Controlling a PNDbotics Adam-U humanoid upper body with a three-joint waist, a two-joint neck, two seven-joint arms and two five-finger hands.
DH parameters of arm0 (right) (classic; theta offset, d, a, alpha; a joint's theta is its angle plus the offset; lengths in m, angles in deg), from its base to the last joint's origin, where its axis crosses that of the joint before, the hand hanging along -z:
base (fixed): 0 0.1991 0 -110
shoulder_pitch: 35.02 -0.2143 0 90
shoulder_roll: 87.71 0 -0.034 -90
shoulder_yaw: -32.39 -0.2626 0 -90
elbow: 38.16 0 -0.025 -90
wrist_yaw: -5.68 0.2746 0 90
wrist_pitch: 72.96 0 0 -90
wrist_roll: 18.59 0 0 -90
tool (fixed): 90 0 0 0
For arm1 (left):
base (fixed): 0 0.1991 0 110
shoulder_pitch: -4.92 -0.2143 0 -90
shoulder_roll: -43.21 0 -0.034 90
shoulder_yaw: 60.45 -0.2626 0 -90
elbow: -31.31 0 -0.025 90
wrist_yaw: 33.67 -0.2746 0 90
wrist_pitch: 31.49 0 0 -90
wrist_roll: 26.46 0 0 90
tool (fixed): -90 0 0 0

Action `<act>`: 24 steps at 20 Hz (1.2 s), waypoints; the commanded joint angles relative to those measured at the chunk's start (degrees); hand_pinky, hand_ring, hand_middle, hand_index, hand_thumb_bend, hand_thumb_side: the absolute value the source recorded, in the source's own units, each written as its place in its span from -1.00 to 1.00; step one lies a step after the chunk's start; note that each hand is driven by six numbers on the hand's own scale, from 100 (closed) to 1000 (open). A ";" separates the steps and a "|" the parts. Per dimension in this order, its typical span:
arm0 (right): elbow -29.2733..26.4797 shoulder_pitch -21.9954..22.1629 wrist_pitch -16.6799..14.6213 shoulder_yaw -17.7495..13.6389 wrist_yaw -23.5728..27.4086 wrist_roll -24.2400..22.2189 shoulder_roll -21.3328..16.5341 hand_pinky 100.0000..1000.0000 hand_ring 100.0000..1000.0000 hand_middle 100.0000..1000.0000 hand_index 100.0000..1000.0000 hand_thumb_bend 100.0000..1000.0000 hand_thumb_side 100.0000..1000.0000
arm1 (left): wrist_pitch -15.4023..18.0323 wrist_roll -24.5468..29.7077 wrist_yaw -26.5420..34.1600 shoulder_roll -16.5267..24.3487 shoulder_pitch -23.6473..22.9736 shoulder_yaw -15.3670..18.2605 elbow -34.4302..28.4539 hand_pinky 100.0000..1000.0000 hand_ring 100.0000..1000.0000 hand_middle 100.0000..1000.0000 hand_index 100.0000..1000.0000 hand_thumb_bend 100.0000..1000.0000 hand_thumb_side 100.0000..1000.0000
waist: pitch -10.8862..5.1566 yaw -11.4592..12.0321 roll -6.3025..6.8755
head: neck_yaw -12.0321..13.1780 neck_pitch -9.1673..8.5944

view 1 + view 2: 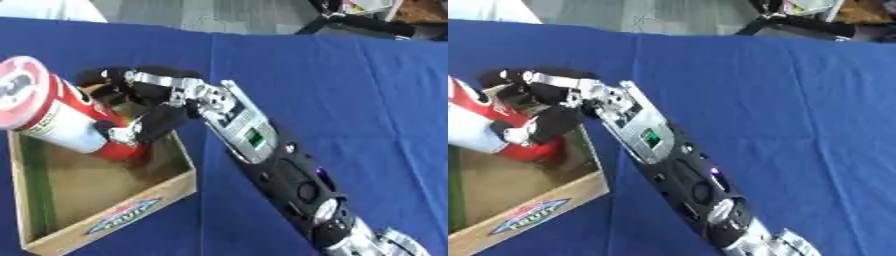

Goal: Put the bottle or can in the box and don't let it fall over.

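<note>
Can [54,111] — red and white, with a pale lid — leaned toward you, top tilted to the left, its base down inside the cardboard box [105,220]. Your right robot hand [144,107] held it, fingers and thumb curled round its lower body. Box sat on the blue-covered counter [350,100] — a printed label on its near wall.

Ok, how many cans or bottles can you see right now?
1. A red and white can, tilted, its base down inside the cardboard box by the middle of its right side, with the right robot hand curled around it. No others visible.
</note>
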 commanded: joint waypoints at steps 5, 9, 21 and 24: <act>-6.64 -1.69 1.38 -1.43 4.77 0.57 -2.23 1.00 1.00 1.00 1.00 -1.00 -1.00 | -0.22 0.04 -0.38 0.99 0.04 0.62 -1.12 0.72 0.22 0.61 0.45 -1.00 0.20 | -1.13 -0.31 0.81 | 0.65 -0.21; -8.08 -1.63 2.52 -1.92 6.63 1.01 -2.84 1.00 1.00 1.00 1.00 -1.00 -1.00 | -0.19 -0.05 -0.44 1.12 -0.13 0.74 -1.12 0.72 0.22 0.61 0.45 -1.00 0.20 | -1.27 -0.50 0.96 | 0.79 -0.23; -15.64 1.01 0.23 -8.92 11.54 5.57 -10.01 1.00 0.86 0.86 0.93 -1.00 -0.76 | -0.38 -0.39 -1.15 1.91 -3.58 0.94 -1.12 0.70 0.22 0.60 0.44 -1.00 0.20 | -4.21 -5.01 1.95 | 4.87 1.77; -19.72 2.90 0.86 -13.26 14.21 8.24 -14.35 1.00 0.83 0.78 0.91 -1.00 -0.89 | -0.19 0.26 -1.09 2.25 -4.09 0.42 -1.12 0.69 0.22 0.60 0.44 -1.00 0.19 | -4.62 -5.70 2.30 | 5.89 2.01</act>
